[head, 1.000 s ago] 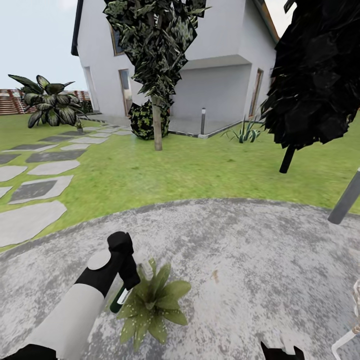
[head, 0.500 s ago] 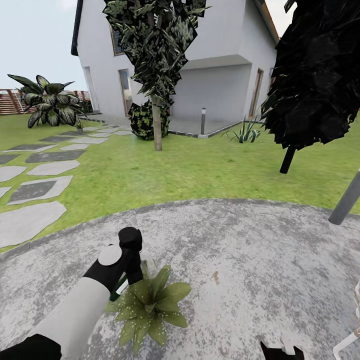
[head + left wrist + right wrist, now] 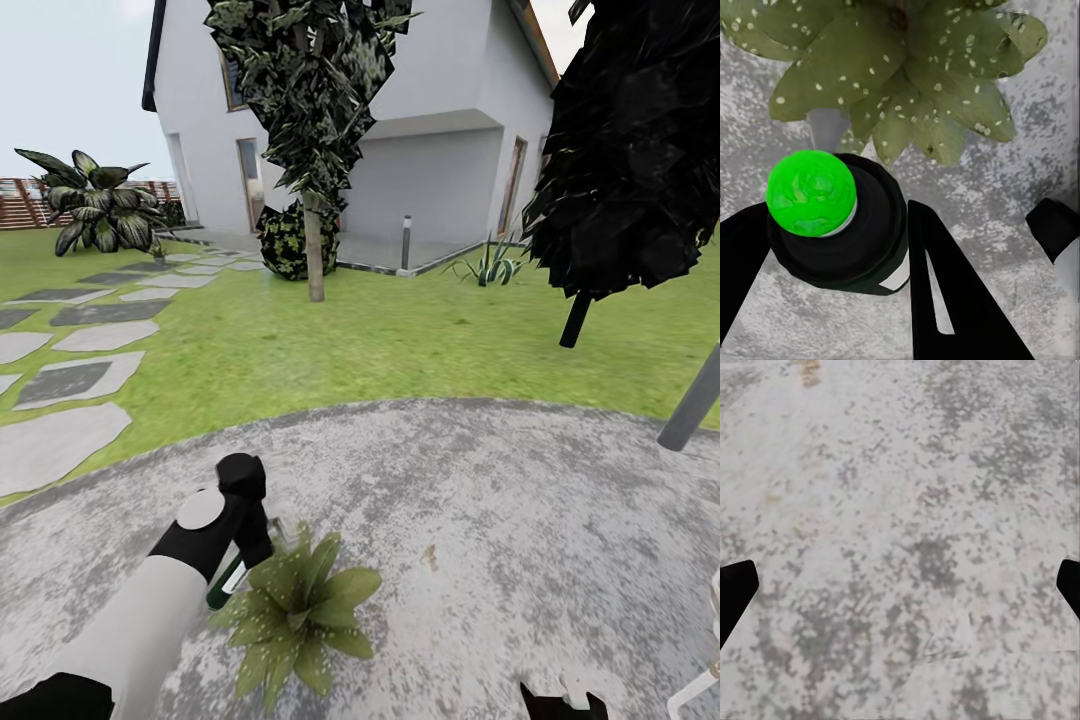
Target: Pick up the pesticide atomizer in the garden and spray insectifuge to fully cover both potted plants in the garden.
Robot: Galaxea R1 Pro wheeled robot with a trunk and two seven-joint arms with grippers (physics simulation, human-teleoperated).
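Observation:
One potted plant, a low rosette of broad green leaves flecked with white, sits on the grey paving in the head view. Just left of it, my left gripper is shut on the pesticide atomizer, a slim dark bottle with a pale label. The left wrist view looks down on the atomizer and its bright green cap between the black fingers, with the potted plant right beyond it. My right gripper hangs open over bare paving, its fingertips at the picture's edges.
A round grey paved patch lies under me, ringed by lawn. Stepping stones run off to the left. A thin tree, a dark tree, a grey post and the white house stand beyond.
The left gripper, holding the atomizer, swung right toward the plant half a second ago and has since moved back left. The right arm has not moved.

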